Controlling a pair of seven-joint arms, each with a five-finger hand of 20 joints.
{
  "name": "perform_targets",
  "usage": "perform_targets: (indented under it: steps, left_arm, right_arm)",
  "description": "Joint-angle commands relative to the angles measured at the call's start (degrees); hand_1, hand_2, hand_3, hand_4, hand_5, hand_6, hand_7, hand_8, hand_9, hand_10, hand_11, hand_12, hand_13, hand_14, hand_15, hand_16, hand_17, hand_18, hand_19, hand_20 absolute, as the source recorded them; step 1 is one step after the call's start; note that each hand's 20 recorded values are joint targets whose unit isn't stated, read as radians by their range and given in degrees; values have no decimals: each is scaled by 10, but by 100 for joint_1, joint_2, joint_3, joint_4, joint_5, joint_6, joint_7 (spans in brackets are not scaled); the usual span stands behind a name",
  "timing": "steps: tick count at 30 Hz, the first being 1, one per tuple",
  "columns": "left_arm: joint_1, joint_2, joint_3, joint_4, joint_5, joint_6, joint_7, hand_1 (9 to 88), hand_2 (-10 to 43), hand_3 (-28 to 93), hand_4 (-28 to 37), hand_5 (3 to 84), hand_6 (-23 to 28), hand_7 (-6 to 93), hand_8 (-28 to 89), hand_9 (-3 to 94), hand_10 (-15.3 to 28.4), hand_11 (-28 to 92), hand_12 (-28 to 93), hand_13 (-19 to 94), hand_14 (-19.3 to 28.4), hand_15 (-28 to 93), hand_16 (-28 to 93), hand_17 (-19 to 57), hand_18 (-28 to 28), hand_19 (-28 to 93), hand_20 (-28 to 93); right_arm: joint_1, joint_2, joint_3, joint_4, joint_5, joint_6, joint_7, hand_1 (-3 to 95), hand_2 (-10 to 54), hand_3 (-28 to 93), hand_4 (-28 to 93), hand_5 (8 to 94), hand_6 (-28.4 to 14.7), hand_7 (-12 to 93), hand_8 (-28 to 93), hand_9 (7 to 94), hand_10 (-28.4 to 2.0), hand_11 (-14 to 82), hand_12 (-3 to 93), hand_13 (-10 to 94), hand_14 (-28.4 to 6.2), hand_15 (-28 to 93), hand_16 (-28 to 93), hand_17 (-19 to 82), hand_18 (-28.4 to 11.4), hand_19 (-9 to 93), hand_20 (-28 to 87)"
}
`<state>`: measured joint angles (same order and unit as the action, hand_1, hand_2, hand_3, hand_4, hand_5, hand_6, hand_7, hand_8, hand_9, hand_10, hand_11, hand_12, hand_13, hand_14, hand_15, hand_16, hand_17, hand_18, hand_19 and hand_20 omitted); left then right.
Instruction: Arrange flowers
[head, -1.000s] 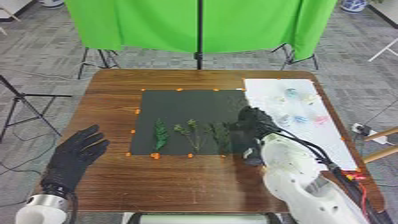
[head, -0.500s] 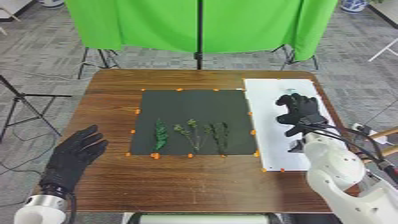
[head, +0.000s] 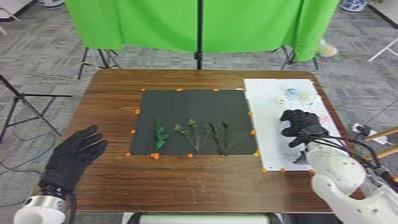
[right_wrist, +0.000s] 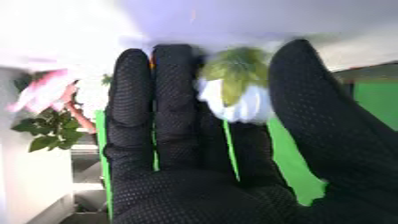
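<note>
Right hand (head: 303, 125) was over the white sheet (head: 274, 135), fingers straight, thumb set wide of them; couldn't tell if it touched the sheet. In my right wrist view a white flower (right_wrist: 242, 102) showed at the gap between thumb and fingers, green base (right_wrist: 238, 62) toward the sheet; I couldn't tell whether glove and flower touched. Left hand (head: 71, 160) was at the table's left side, fingers extended and loose, nothing in it.

Going by size: green cloth (head: 160, 25) behind the brown table (head: 178, 187), then a dark mat (head: 178, 107) with orange marks (head: 179, 90) round its edges, white sheet just right of it. On the near half of the mat I had three sprigs side by side: leafy one (head: 161, 135) left, branching one (head: 194, 136) middle, narrow one (head: 221, 137) right. Pale blue flower (head: 292, 92) lay on the sheet, beyond the right hand. Pink flower (right_wrist: 44, 91) with green leaves (right_wrist: 51, 131) was across the fingers from the thumb.
</note>
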<state>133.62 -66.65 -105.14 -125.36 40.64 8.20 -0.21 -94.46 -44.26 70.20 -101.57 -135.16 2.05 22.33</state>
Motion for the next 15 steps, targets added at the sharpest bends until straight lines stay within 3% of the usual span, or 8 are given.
perform_targets:
  steps: [1,6,12,15]
  left_arm:
    - [106,39,-47,4,-14,-71,9,328,26,722,-283,383,49,331,-163,361,150,373,99,300,172,506,-78,-50,227,624,-25]
    - [33,119,-136,-19,-18,-99,-47,328,27,722,-283,383,49,332,-164,361,150,374,99,299,172,508,-78,-50,227,625,-26]
    - [-93,419,-402,-78,-36,-151,-230,328,26,721,-283,384,49,332,-164,361,150,375,99,300,174,508,-79,-49,227,625,-27]
    - [-71,597,-559,-99,-70,-96,-241,327,25,723,-283,384,49,334,-165,361,151,375,98,300,173,509,-79,-50,228,626,-27]
  right_arm:
    - [60,-37,-265,37,166,975,-711,548,-93,803,-282,701,-3,445,-118,838,-47,204,438,825,-26,473,338,422,-157,838,366]
    - [405,-222,-563,-151,356,1081,-970,539,-95,836,-283,732,-8,430,-118,861,-51,196,440,843,-26,480,346,432,-167,852,385]
    - [1406,-658,-1358,-293,474,1024,-1300,530,-95,857,-282,745,-12,413,-110,869,-53,187,442,847,-24,476,356,434,-170,855,391]
    - [2047,-1063,-1935,-143,481,951,-1493,524,-95,861,-275,746,-12,412,-109,870,-54,184,442,846,-24,476,361,431,-170,855,394]
